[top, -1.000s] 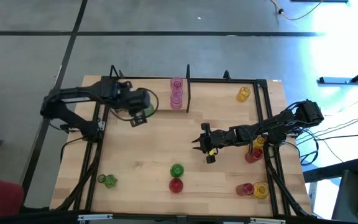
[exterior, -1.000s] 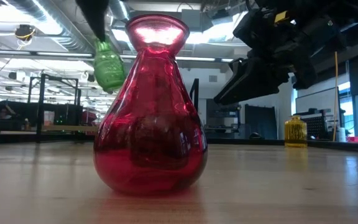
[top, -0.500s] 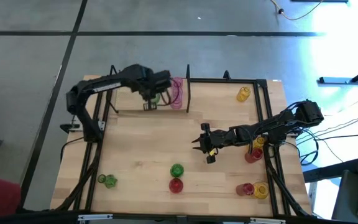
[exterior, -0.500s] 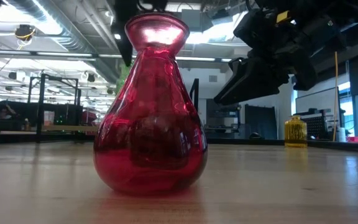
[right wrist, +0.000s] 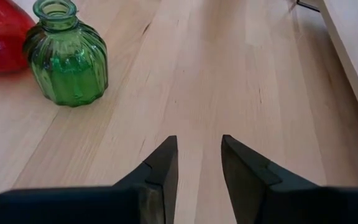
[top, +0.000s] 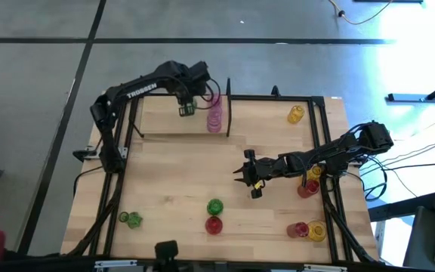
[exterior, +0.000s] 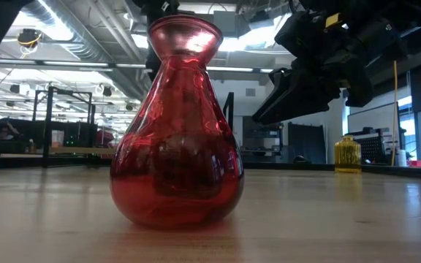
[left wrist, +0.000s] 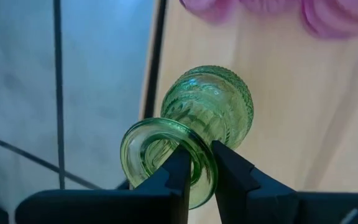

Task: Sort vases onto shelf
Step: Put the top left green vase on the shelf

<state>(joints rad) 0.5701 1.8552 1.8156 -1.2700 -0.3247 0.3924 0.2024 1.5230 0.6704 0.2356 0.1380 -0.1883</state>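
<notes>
Left gripper (left wrist: 194, 167) has swung to the upper middle, over the shelf (top: 165, 121), pinching a green vase (left wrist: 210, 115) beside the pink vases (top: 215, 115); likely setting it down next. Right gripper (right wrist: 194, 163) waits mid-picture, spread and empty.

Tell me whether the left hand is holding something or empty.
Holding. The left hand is shut on the rim of a small green vase, carried over the shelf beside the pink vases.
</notes>
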